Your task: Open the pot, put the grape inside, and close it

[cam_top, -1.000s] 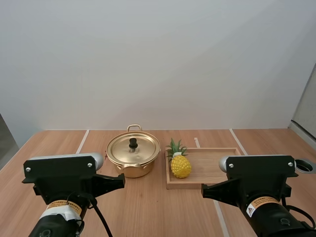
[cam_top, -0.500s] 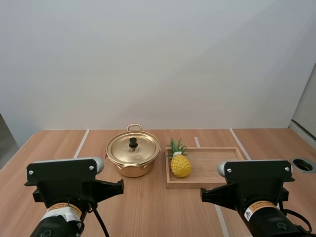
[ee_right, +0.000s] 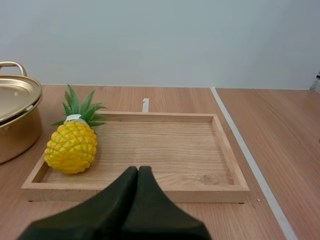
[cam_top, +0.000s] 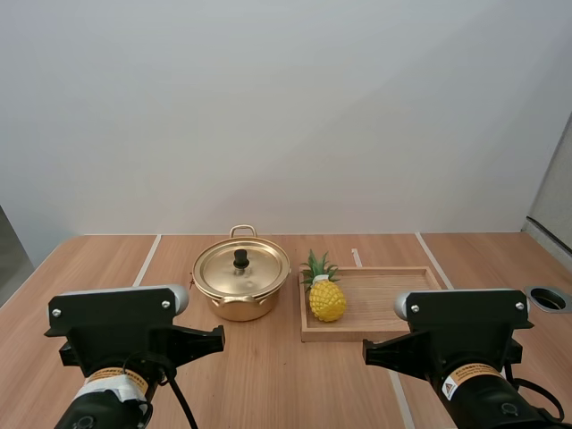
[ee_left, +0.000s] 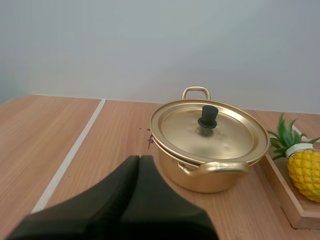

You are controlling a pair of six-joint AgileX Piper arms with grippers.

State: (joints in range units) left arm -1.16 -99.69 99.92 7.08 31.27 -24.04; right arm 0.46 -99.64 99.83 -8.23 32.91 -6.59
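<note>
Item: round gold metal pot (cam_top: 241, 284), its black-knobbed gold lid (ee_left: 209, 129) seated, on the wooden desk (cam_top: 268, 375); no grape visible, a yellow plastic pineapple (ee_right: 71, 145) in the wooden tray (ee_right: 220, 150). Our left tool (ee_left: 139, 165) and right tool (ee_right: 138, 175), fingers pressed together and holding nothing, sank a second ago and now hold level, so the scene fits either end of the job.

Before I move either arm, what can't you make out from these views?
- Inside of the gold metal pot: hidden by its gold lid with the black knob, in the high and left wrist views.
- Pot's far left side: cut off by the frame edge in the right wrist view.
- Yellow plastic pineapple in the shallow wooden tray: partly cut off by the frame edge in the left wrist view.
- Any grapes: I see none.
</note>
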